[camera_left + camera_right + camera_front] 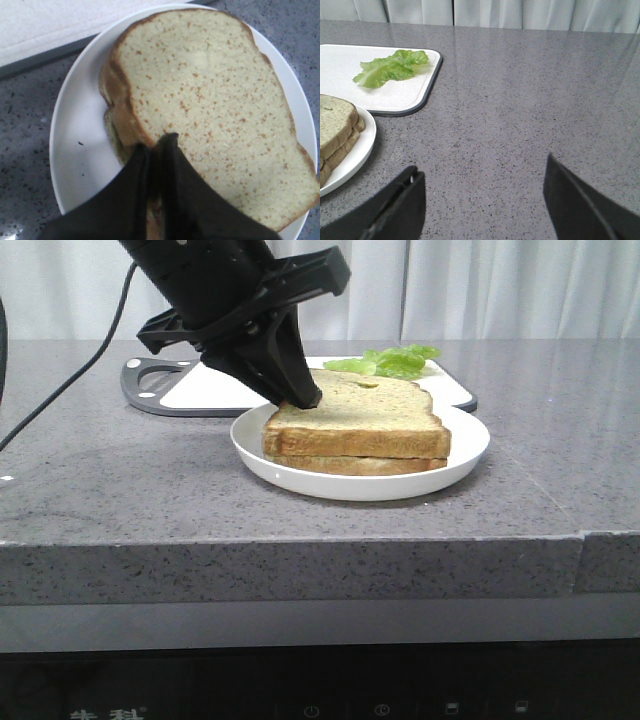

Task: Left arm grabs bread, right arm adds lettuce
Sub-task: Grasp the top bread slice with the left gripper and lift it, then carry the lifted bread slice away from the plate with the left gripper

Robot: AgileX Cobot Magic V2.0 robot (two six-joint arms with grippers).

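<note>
Two bread slices are stacked on a white plate (pixel 465 452). The top one is the bread (pixel 360 418), thick with a pale speckled crumb and a brown crust. My left gripper (pixel 306 397) comes down from the upper left and is shut on the bread's left edge (pixel 210 100), with crust pinched between the black fingers (pixel 157 145). The bread lies flat on the lower slice (pixel 350 465). The lettuce (pixel 395 362) lies on a white tray behind the plate. My right gripper (pixel 483 164) is open and empty over bare counter, right of the plate (pixel 350 160) and the lettuce (pixel 392 67).
The white tray with a dark rim (pixel 200 390) lies at the back of the grey speckled counter (pixel 120 490). A black cable (pixel 70 380) runs across the counter's left side. The counter's front edge is close below the plate. Curtains hang behind.
</note>
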